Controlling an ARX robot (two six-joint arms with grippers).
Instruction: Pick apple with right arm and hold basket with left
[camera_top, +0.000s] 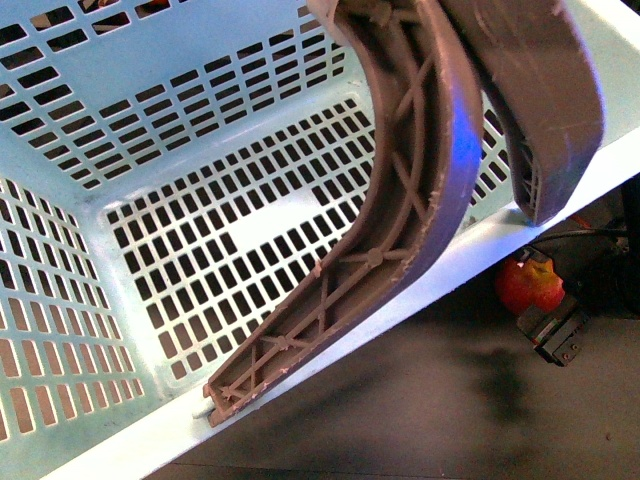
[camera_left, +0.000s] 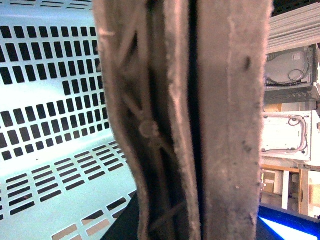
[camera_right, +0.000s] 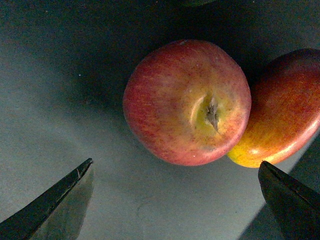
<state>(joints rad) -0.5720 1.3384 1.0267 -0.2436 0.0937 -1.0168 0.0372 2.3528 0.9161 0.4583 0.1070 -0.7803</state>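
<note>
The right end effector (camera_right: 175, 195) is released: its two dark fingers (camera_right: 55, 205) stand spread wide apart and hold nothing. The apple (camera_right: 187, 102) lies ahead of the fingertips, roughly in line with the gap between them. It is clear of both fingers, and bare worktop (camera_right: 60, 100) shows between it and the tips. The apple rests on the dark worktop with its stem dimple facing the wrist camera. A longer red and yellow fruit (camera_right: 282, 112) touches its side, lying nearer one finger than the other.

The left end effector is hidden behind the two brownish ribbed handles (camera_left: 225, 125), which are pressed together and fill its wrist view. I cannot tell whether it is clenched or released.

In the front view the basket (camera_top: 150, 130) is tilted and takes up most of the picture, with its slotted floor and walls open to the camera. Its pale rim runs slantwise across the picture, and both handles rise toward the upper edge. Past the rim, over the worktop, a patch of red and yellow fruit (camera_top: 530, 285) shows just beside a dark mechanical part. Which fruit it is I cannot tell. The apple is outside the basket.
</note>
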